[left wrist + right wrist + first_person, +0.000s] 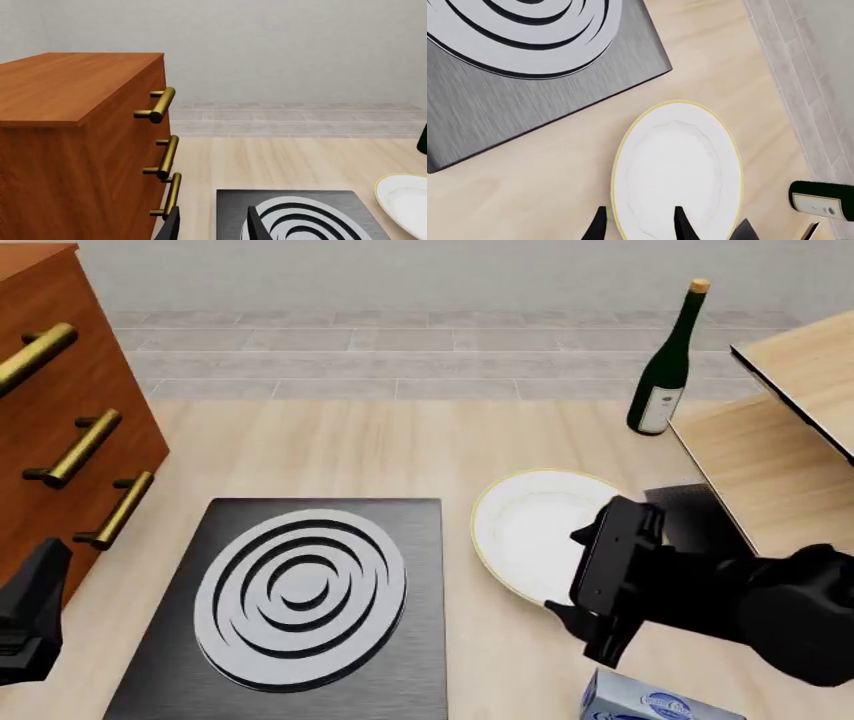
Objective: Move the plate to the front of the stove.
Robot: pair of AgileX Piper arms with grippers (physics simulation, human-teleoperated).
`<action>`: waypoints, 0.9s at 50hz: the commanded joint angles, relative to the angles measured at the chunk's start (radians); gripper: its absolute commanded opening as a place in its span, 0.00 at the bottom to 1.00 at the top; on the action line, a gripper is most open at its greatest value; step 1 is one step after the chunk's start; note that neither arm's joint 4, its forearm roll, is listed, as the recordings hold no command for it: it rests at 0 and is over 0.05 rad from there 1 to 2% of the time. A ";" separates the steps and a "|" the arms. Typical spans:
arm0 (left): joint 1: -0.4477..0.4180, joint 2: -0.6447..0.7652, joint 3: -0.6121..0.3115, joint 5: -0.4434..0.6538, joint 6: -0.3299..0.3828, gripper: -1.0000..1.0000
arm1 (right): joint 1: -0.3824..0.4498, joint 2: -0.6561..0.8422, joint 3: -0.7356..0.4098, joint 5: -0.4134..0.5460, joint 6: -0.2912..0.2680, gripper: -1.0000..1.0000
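The plate [534, 535] is round, shallow and white, with a thin gold line around its rim and a faintly scalloped inner well. It lies flat on the pale wooden desk [400, 450], just to the right of the stove [300, 610] and apart from it by a narrow strip of bare wood. The stove is a flat black brushed slab bearing large silver-grey concentric rings, and the plate is about as wide as that ring pattern.

The right end effector [639, 222] hangs over the plate's near right part. In the right wrist view its two dark fingertips [679, 220] stand apart, one on each side of the gold rim, with nothing clamped between them. In the front view the arm's black body covers the plate's near right edge.

The left end effector [212, 225] sits low at the near left of the desk, beside a wooden cabinet [54, 420] with brass handles. Its fingertips are spread and hold nothing, pointing across the stove's left edge.

A green wine bottle [667, 365] stands upright at the far right, well apart from the plate. A small plain black mat [694, 515] lies just right of the plate, and a blue-and-white box [654, 702] sits at the near right edge.
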 commanded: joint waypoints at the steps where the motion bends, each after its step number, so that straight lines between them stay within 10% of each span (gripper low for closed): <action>1: 0.000 0.000 0.000 0.000 0.000 1.00 | 0.006 0.071 -0.004 -0.040 0.022 1.00; 45: 0.000 -0.001 0.000 0.000 0.000 1.00 | -0.064 0.266 -0.010 -0.168 0.008 1.00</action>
